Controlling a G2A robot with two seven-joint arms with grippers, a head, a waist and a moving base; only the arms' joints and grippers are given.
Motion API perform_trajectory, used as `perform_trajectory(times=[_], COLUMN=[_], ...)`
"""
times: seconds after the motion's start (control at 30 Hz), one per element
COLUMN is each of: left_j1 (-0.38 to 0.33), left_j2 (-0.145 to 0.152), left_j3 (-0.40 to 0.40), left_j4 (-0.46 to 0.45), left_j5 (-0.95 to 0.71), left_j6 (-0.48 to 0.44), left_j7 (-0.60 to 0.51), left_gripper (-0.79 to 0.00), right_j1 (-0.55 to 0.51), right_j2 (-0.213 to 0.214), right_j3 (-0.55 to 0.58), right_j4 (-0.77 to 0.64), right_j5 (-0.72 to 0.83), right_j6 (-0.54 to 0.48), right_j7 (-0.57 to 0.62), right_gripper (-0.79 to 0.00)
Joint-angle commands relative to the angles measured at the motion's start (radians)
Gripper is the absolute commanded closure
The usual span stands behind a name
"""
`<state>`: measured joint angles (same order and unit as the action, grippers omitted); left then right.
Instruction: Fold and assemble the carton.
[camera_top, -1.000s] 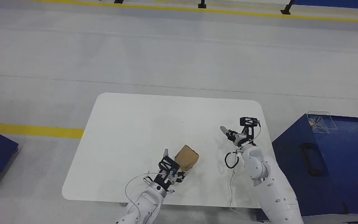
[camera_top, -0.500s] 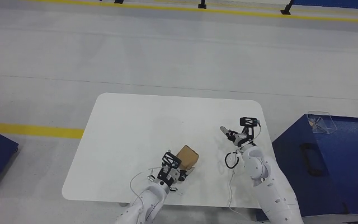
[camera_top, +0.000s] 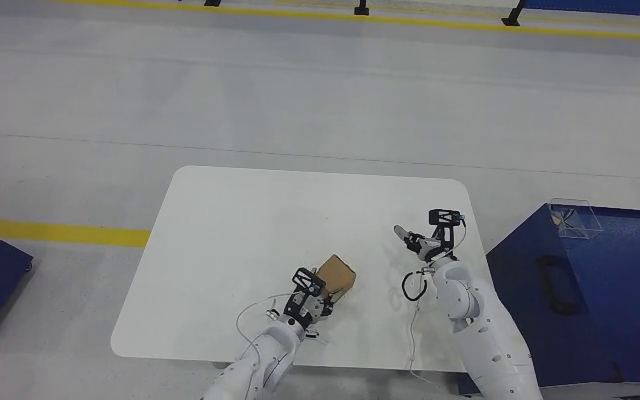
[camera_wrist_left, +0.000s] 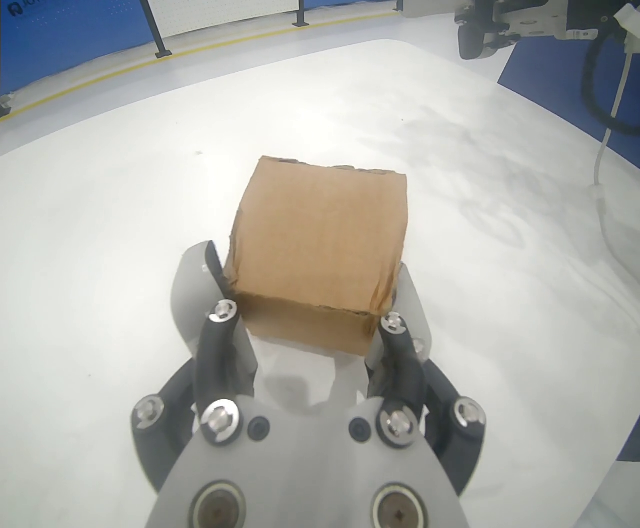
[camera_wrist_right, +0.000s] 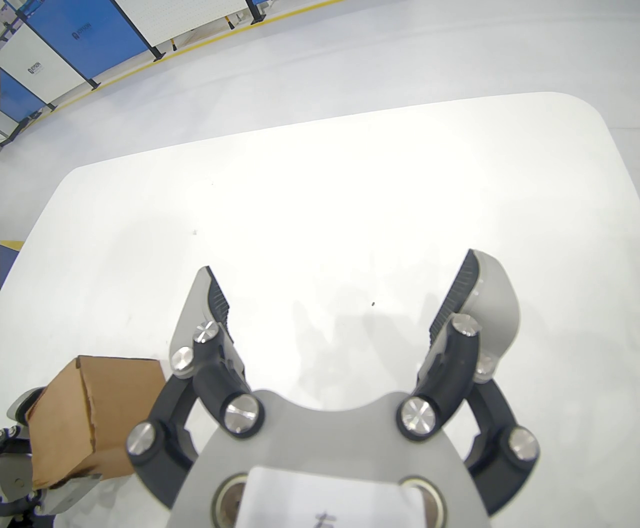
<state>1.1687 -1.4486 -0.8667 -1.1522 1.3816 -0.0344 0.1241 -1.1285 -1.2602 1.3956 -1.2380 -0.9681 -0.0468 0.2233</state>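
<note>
Carton (camera_wrist_left: 320, 245) on table (camera_top: 250, 230) near front edge, L gripper (camera_wrist_left: 307, 285) pinching its near end — squeeze lightly, corners look crumpled. R gripper (camera_wrist_right: 345, 285), fingers spread, hangs well apart; bring it in to steady far side.

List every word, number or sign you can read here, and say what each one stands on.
None can be read.
carton: no print on the faces shown.
partition panels across the floor: small print, too small to read.
white label on the right gripper: a mark cut off at the picture's edge, unreadable.
</note>
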Motion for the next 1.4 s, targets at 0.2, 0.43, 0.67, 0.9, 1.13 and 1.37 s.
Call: perform_trajectory(times=[0.2, 0.43, 0.67, 0.9, 1.13, 1.37], left_j1=[0.000, 0.035, 0.022, -0.053, -0.086, -0.048], left_j2=[-0.009, -0.029, -0.056, -0.065, -0.068, -0.053], left_j3=[-0.013, -0.089, -0.156, -0.158, -0.161, -0.221], left_j4=[-0.028, -0.197, -0.295, -0.211, -0.125, -0.159], left_j5=[-0.061, -0.483, -0.951, -1.112, -1.155, -1.179], left_j6=[0.000, 0.035, 0.289, 0.391, 0.447, 0.458], left_j7=[-0.014, -0.263, -0.548, -0.728, -0.746, -0.718], left_gripper=[0.000, 0.000, 0.000, 0.000, -0.585, -0.785], right_j1=[0.000, 0.000, 0.000, 0.000, 0.000, 0.000], right_j2=[0.000, 0.000, 0.000, 0.000, 0.000, 0.000], right_j3=[0.000, 0.000, 0.000, 0.000, 0.000, 0.000], right_j4=[0.000, 0.000, 0.000, 0.000, 0.000, 0.000], right_j5=[0.000, 0.000, 0.000, 0.000, 0.000, 0.000], right_j6=[0.000, 0.000, 0.000, 0.000, 0.000, 0.000], right_j7=[0.000, 0.000, 0.000, 0.000, 0.000, 0.000], right_gripper=[-0.785, -0.785, -0.785, -0.785, -0.785, -0.785])
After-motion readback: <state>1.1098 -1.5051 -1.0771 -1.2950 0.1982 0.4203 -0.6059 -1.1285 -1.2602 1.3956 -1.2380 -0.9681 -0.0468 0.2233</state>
